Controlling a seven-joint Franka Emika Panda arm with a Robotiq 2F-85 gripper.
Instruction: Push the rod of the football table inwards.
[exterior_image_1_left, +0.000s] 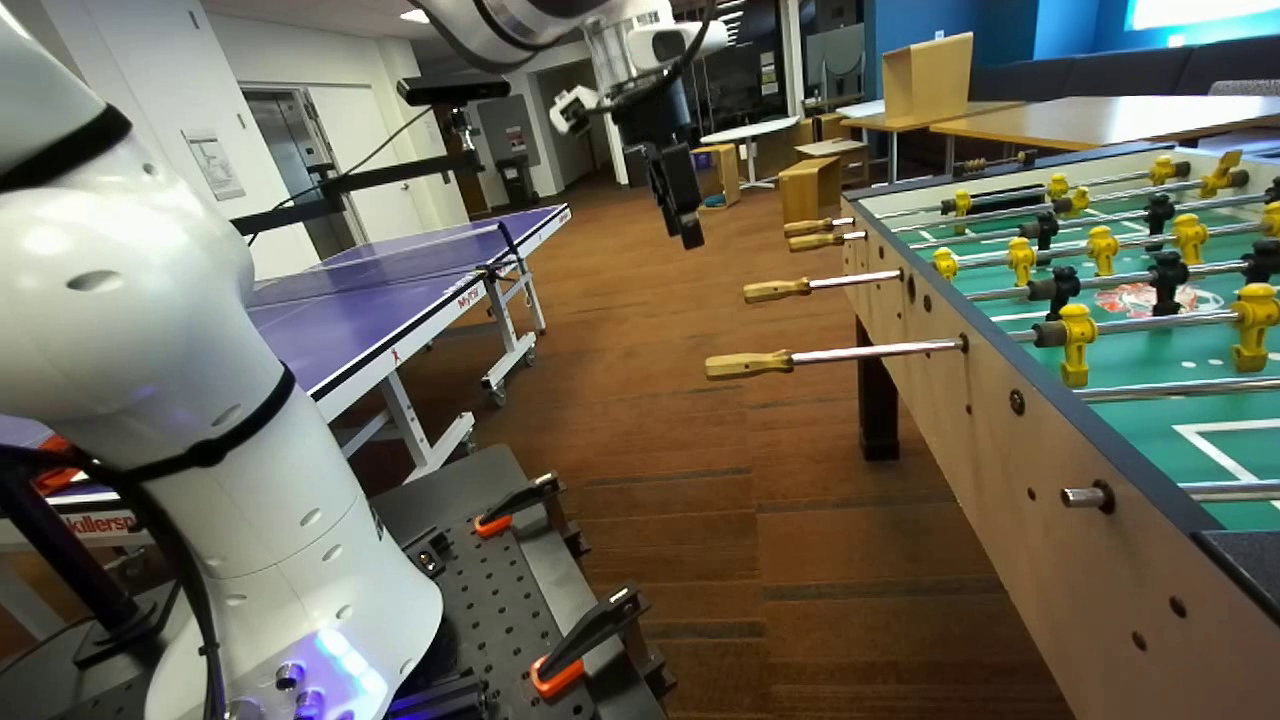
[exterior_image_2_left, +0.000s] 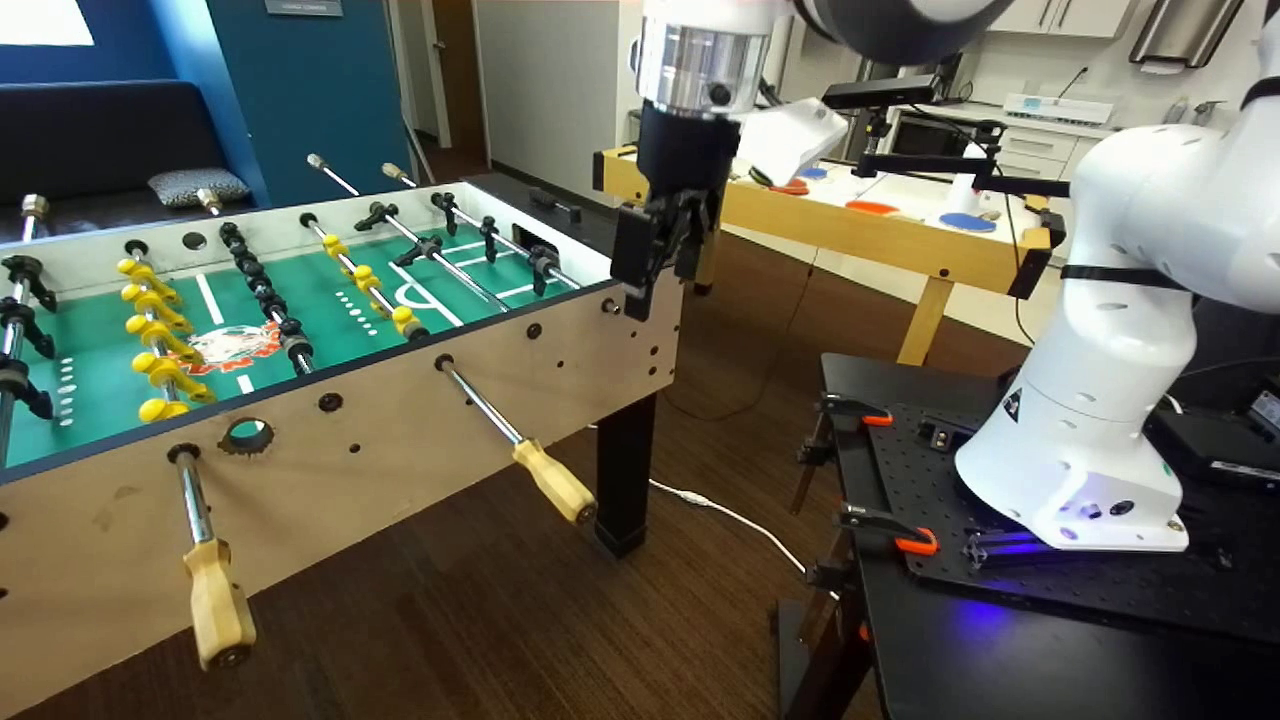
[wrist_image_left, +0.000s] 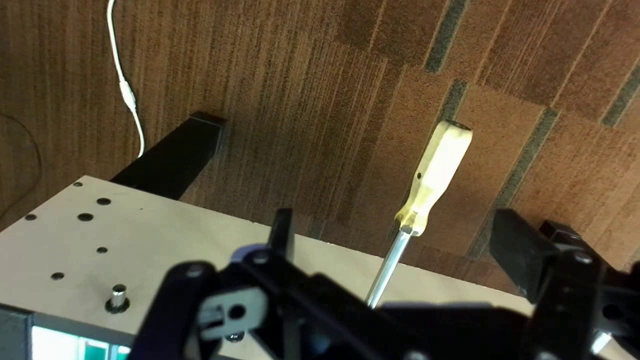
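The football table (exterior_image_1_left: 930, 400) has a green field, yellow and black figures and pale side panels; it also shows in an exterior view (exterior_image_2_left: 400, 420) and the wrist view (wrist_image_left: 165, 230). The rod (exterior_image_1_left: 880, 350) is a silver bar with a tan wooden handle (exterior_image_1_left: 745, 365), sticking out of the side panel. It shows in an exterior view (exterior_image_2_left: 555, 480) and the wrist view (wrist_image_left: 435, 170), where its inner end is hidden by the gripper. My black gripper (exterior_image_1_left: 685, 225) is open and empty, higher than the handle and apart from it. Its fingers also show in an exterior view (exterior_image_2_left: 660, 285) and the wrist view (wrist_image_left: 396, 214).
Other wooden-handled rods (exterior_image_1_left: 775, 290) stick out farther along the same panel. A short bare rod stub (exterior_image_1_left: 1085, 497) protrudes from the panel. A purple table-tennis table (exterior_image_1_left: 370, 290) stands beside the arm. The robot's black base table (exterior_image_2_left: 1000, 620) faces the football table.
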